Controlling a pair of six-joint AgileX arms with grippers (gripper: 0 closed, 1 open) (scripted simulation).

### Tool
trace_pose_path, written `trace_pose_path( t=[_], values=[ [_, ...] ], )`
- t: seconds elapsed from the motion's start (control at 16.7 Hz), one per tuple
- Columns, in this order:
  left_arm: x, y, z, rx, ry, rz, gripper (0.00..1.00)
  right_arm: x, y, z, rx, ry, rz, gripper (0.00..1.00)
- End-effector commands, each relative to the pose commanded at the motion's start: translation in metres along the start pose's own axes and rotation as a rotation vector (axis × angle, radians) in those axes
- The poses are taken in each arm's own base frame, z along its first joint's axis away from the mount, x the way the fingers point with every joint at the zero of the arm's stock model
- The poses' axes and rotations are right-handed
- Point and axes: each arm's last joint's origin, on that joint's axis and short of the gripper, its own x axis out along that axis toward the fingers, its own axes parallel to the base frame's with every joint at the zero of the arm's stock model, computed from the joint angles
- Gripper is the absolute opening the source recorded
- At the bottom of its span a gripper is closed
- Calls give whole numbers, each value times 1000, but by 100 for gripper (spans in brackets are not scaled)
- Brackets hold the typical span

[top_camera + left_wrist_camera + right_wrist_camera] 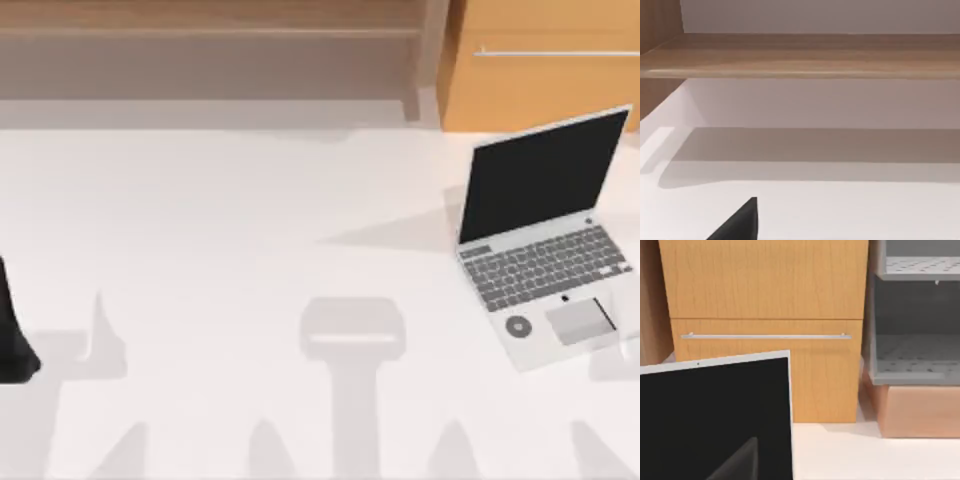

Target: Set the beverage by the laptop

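The laptop (548, 240) is sitting open at the right of the white table (250, 230), screen facing you. A dark piece of the left arm (12, 335) is showing at the table's left edge; you cannot tell either gripper's state. An orange cabinet (545, 65) is standing behind the laptop.

Bright, even light from overhead on the white table (250, 220). Soft grey shadows of the arms along its near edge, pale and blurred at the borders. A faint wedge of shade spreading left from the laptop (545, 240). Broad dim band beneath the wooden shelf (800, 55). Flat matt black across the laptop's screen.
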Motion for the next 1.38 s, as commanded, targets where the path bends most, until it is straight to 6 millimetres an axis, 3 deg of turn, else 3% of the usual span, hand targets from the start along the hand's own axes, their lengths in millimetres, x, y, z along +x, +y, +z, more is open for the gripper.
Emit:
trace_pose_path(
  t=[0.54, 0.9, 1.2, 1.38],
  values=[
    [0, 0, 0, 0, 0, 0, 100, 16, -18, 2, 3, 40, 1, 100],
    [0, 0, 0, 0, 0, 0, 100, 42, -53, -6, 3, 114, 14, 100],
    [0, 0, 0, 0, 0, 0, 100, 49, -84, -19, 15, 144, 17, 100],
    [0, 0, 0, 0, 0, 0, 100, 48, -108, -38, 52, 171, 12, 100]
  ],
)
